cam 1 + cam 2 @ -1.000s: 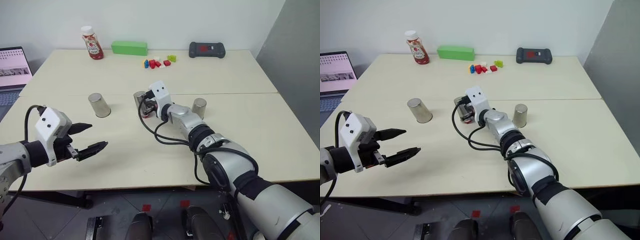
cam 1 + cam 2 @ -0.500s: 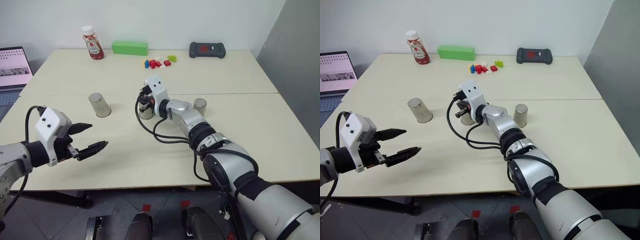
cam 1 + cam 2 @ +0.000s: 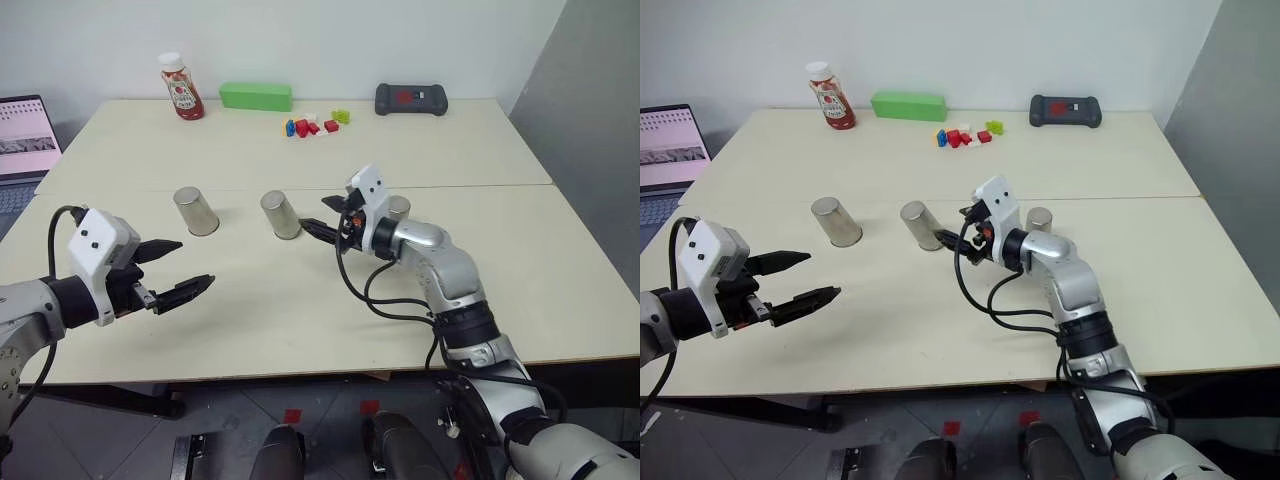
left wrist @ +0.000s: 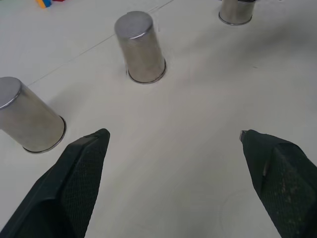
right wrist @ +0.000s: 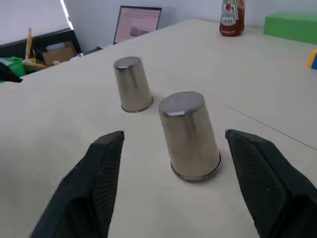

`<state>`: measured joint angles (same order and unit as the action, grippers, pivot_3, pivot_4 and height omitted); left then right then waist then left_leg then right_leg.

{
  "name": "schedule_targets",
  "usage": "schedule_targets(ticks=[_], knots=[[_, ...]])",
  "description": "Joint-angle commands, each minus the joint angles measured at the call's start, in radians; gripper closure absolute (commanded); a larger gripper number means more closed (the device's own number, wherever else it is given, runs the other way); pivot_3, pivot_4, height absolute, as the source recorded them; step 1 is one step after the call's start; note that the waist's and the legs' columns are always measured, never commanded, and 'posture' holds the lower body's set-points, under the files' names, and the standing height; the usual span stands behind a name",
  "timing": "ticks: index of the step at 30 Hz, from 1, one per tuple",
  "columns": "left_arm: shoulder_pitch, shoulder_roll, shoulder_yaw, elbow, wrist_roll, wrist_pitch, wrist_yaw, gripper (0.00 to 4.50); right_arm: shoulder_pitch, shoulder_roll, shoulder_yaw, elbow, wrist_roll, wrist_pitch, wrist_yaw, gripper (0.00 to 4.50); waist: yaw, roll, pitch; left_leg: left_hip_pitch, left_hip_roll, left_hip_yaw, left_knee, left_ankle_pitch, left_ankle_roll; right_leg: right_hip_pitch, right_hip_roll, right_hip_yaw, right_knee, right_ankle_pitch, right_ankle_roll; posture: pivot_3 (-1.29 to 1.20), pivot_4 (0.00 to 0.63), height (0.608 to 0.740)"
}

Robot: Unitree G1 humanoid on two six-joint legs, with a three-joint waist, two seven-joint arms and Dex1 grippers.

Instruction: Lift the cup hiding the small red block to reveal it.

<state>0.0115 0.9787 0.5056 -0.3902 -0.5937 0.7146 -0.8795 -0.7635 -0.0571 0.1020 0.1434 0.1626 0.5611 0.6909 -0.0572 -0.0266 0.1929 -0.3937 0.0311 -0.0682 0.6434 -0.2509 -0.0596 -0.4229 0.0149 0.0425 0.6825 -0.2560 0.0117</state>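
The right gripper (image 3: 322, 216) has drawn back, jaws spread, beside the cup (image 3: 280, 214).

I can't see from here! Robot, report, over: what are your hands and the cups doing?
Right gripper open, just off middle cup. Left gripper open, holding nothing. Three cups upside down on table; red block hidden.

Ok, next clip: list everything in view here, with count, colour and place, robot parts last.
Cups: 3, brushed silver, upside down in a row mid-table: left, middle, right behind the right wrist.
Toy bricks: small cluster, mixed colours, far side.
Ketchup bottle: 1, red with white cap, far left.
Green block: 1, far side.
Controller: 1, dark grey, far right.
Laptop: 1, open, off the table's left edge.
Table: 1, cream.
Left gripper: open, hovering over the near left.
Right gripper: open, beside the middle cup.
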Motion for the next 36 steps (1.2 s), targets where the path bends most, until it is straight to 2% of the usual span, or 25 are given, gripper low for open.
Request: schedule_targets(ticks=[1,10,14,19,23,28,36], knots=[[-0.007,-0.002,0.014,0.004,0.012,-0.018,0.015,0.0,0.082,-0.068,0.008,-0.186,0.043,0.091,0.009,0.05,0.001,0.0,0.0,0.0,0.0,0.0,0.0,0.0,0.0,0.0,0.0,0.0,0.0,-0.002,0.004,0.0,0.15,0.74],[-0.027,-0.02,-0.015,0.013,0.026,-0.034,0.043,0.0,0.207,-0.204,0.017,-0.421,0.163,0.226,0.074,0.05,0.003,0.0,0.0,0.0,-0.001,0.001,0.001,0.0,0.0,0.001,0.0,0.001,-0.001,-0.002,0.004,0.0,0.15,0.74],[-0.107,-0.045,-0.079,0.045,0.03,-0.034,0.066,0.0,0.242,-0.252,0.011,-0.515,0.245,0.287,0.105,0.05,0.005,0.0,0.0,0.0,-0.001,0.001,0.001,0.0,0.0,0.001,0.0,0.001,-0.001,-0.002,0.004,0.0,0.15,0.74],[-0.204,-0.053,-0.177,0.122,0.085,-0.065,0.077,0.0,0.259,-0.278,0.009,-0.536,0.24,0.287,0.056,0.05,0.007,-0.001,0.0,0.001,-0.001,0.001,0.002,0.0,0.0,0.002,0.0,0.001,-0.001,-0.002,0.005,0.0,0.15,0.74],[-0.343,-0.107,-0.301,0.236,0.175,-0.099,0.132,0.0,0.283,-0.312,-0.01,-0.568,0.256,0.291,0.043,0.05,0.012,-0.001,0.0,0.0,-0.001,0.001,0.001,0.0,0.0,0.002,0.0,0.0,-0.001,-0.002,0.005,0.0,0.15,0.74],[-0.527,-0.222,-0.441,0.423,0.283,-0.18,0.164,0.0,0.322,-0.374,-0.061,-0.674,0.336,0.36,0.042,0.05,0.025,-0.001,-0.001,-0.001,-0.002,0.001,0.002,0.0,0.0,0.002,0.0,0.001,-0.002,-0.002,0.005,0.0,0.15,0.74],[-0.777,-0.395,-0.556,0.825,0.401,-0.356,0.141,0.0,0.354,-0.421,-0.089,-0.788,0.408,0.447,-0.03,0.05,0.024,-0.001,-0.001,-0.002,-0.002,0.0,0.003,0.0,0.0,0.001,0.0,0.0,-0.001,-0.002,0.005,0.0,0.15,0.74]])
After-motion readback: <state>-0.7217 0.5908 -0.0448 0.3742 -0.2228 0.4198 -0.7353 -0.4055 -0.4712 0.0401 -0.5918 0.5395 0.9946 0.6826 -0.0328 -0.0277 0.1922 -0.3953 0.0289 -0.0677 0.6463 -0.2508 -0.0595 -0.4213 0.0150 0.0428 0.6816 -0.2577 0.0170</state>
